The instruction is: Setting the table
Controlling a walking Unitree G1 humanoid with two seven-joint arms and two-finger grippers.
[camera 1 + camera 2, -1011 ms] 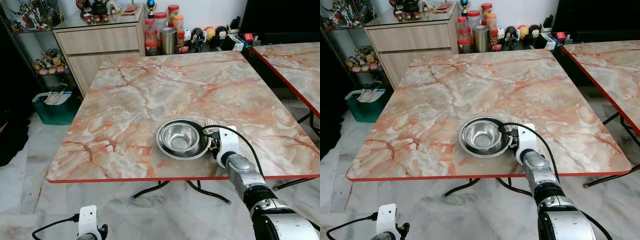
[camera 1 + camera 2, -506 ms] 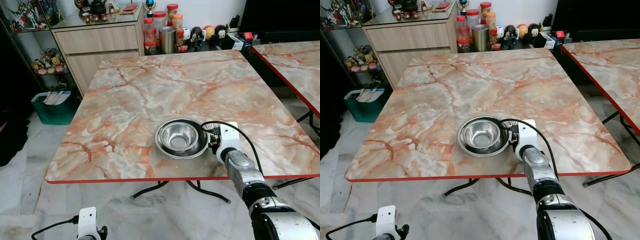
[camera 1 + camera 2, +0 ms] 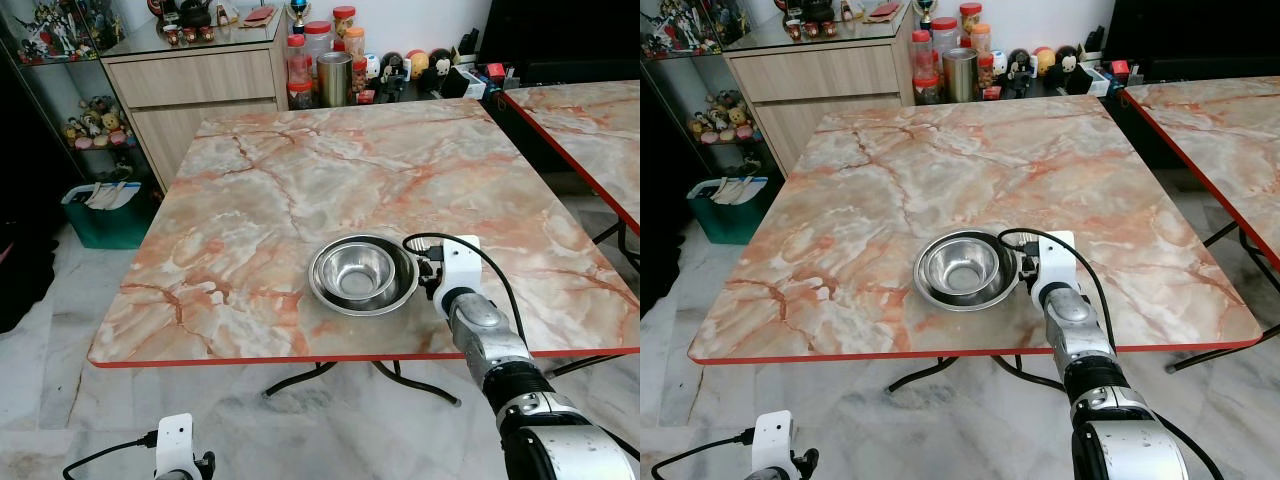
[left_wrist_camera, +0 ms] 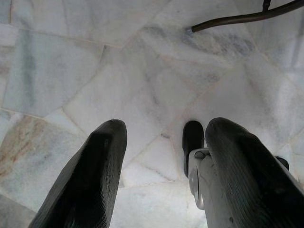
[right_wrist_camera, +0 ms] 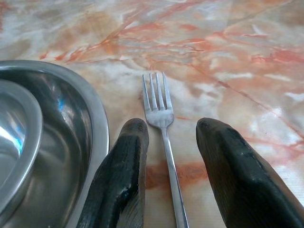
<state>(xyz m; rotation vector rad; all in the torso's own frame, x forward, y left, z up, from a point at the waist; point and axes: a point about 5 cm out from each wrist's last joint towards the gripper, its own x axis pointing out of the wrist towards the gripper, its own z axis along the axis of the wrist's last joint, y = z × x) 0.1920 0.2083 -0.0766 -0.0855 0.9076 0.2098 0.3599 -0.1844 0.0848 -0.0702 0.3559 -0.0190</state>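
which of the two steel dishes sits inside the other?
The smaller, deeper bowl sits nested inside the wider, shallower steel plate, whose rim rings it. The right gripper is open beside that rim, straddling the fork.

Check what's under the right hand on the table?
A fork lies flat on the marble table, tines pointing away, between the open right hand fingers, beside the steel bowls. Its handle end is out of frame.

1. We counted two nested steel bowls [image 3: 362, 273].
2. We counted one fork [image 5: 164, 124].
3. We counted two marble counters [image 3: 270, 190], [image 3: 590, 120].
4. We counted two tools [image 5: 168, 180], [image 4: 161, 180].
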